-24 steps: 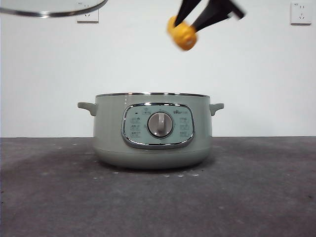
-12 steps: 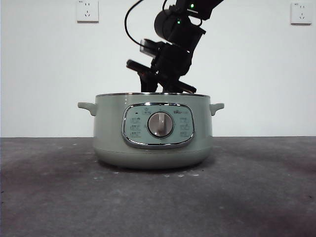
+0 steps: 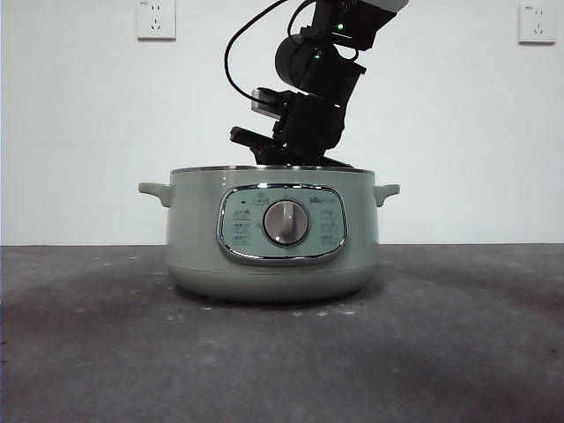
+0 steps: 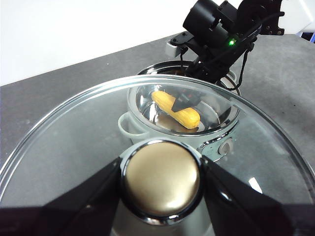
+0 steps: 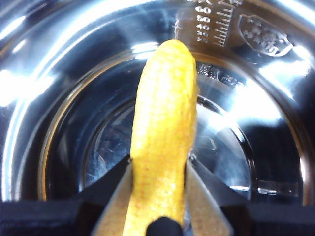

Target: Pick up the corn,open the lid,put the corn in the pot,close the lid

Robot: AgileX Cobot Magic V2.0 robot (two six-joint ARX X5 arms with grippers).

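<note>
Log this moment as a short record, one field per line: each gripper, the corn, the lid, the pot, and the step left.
right gripper: inside the pot, shut on the corn
left gripper: holds the lid by its knob, off the pot
corn: inside the pot, between the right gripper's jaws; whether it touches the bottom cannot be told
lid: off the pot, held by the left gripper
pot: upright on the table, open
steps left: release the corn, put the lid back

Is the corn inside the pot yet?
Yes, inside. The corn is down within the pot's shiny steel bowl, with the right pincer shut on it. The left pincer holds the lid above.
</note>
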